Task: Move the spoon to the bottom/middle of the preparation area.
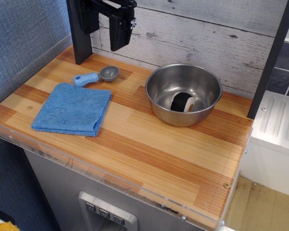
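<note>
The gripper hangs at the top of the view, black, its fingers pointing down with a gap between them, holding nothing. Just below it and slightly to its left, the spoon lies flat on the counter, grey bowl nearest the gripper, blue handle pointing away to the left. Further below, the cloth lies folded, near the handle. To the gripper's lower right sits the bowl with a black-and-white object inside.
</note>
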Robot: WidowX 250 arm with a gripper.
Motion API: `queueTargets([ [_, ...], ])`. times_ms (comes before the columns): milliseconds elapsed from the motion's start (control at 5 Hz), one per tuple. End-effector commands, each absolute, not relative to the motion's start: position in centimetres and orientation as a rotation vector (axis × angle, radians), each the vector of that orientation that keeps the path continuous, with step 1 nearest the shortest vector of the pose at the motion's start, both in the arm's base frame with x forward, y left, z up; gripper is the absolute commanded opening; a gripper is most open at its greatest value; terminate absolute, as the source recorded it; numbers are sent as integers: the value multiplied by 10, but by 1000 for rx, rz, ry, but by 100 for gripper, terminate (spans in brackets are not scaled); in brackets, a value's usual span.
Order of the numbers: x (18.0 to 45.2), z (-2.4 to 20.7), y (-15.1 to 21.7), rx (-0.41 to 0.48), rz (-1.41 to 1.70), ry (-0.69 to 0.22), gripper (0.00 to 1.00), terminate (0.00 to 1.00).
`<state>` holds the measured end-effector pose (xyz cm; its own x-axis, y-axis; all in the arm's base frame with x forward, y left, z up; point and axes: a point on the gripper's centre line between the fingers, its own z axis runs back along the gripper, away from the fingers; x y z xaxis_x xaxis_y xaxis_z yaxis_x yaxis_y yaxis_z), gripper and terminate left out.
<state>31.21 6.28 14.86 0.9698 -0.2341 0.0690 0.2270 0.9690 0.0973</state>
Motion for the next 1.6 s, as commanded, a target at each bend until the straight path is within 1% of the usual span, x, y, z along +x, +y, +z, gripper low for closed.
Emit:
queueTargets([
  [0,312,149,63,89,-233,-80,100,0],
  [200,327,147,93,143,-370,-74,100,0],
  [400,333,139,114,133,-559,-35,100,0],
  [600,338,131,133,144,-773,-11,100,0],
  [800,335,112,150,184,-949,35,100,0],
  [1000,334,96,157,205,-1008,52,100,0],
  [1400,345,74,157,202,-911,43,100,0],
])
